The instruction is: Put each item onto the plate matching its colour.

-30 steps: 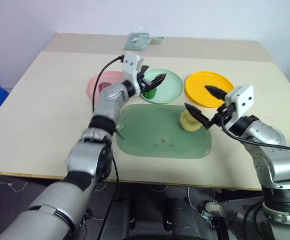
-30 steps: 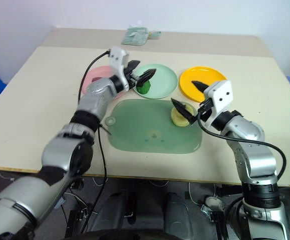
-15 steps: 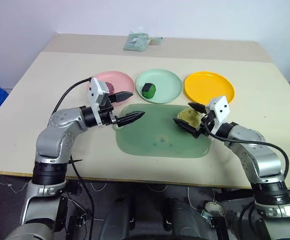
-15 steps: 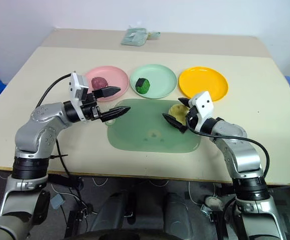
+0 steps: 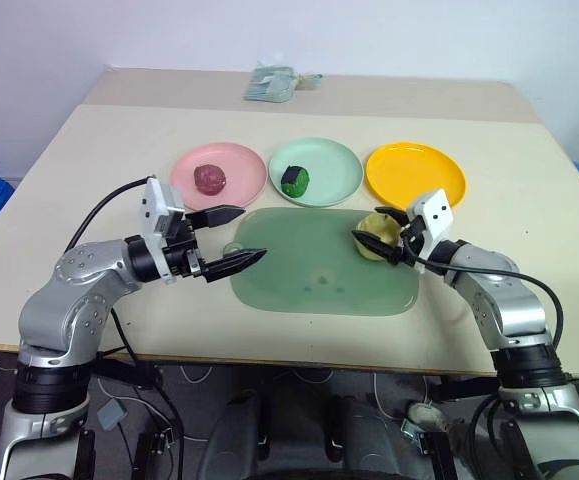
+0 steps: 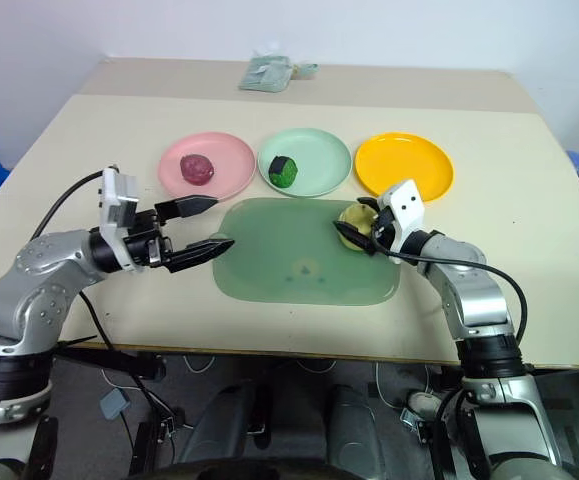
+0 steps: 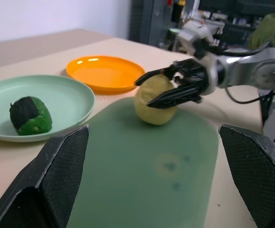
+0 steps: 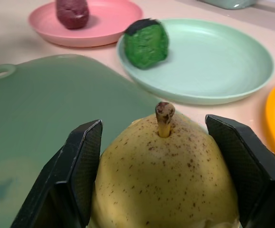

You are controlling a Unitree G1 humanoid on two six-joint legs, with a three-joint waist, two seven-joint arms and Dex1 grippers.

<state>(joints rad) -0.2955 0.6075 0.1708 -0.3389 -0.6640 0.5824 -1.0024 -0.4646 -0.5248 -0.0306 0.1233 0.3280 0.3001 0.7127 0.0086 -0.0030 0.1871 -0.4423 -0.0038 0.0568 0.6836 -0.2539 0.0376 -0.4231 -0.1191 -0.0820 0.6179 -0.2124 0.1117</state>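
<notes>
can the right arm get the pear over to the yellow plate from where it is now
Probably yes. The right gripper is shut on the pear, and the yellow plate sits bare just beyond it, with nothing between.

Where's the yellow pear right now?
The pear sits on the green mat's far right corner, gripped by the right gripper, just before the orange-yellow plate.

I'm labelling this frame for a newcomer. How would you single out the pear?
Find the large translucent green mat in front of the three plates. At its corner nearest the orange-yellow plate sits the pale yellow speckled pear, with the right gripper shut on it. It alone lies off a plate.
</notes>
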